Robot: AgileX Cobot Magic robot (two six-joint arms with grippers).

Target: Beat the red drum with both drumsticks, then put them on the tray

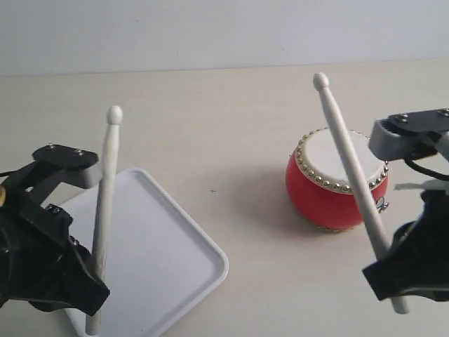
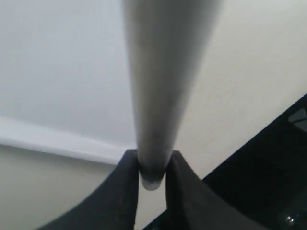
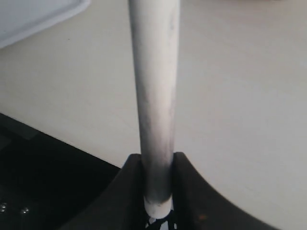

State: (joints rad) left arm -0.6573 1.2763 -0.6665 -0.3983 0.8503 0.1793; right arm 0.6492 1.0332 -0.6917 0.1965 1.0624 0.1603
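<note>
Pinched shut in left fingers, near butt — left drumstick, upright over tray. Same in right fingers — right drumstick, slanting past red drum on bench. Likely light, stiff, smooth; prone to pivot, grip low.

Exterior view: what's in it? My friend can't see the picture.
Two robot grippers hold pale drumsticks, tips up, over a beige table. The left gripper holds the left drumstick beside a white tray; the right gripper holds the right drumstick in front of a red drum.
</note>
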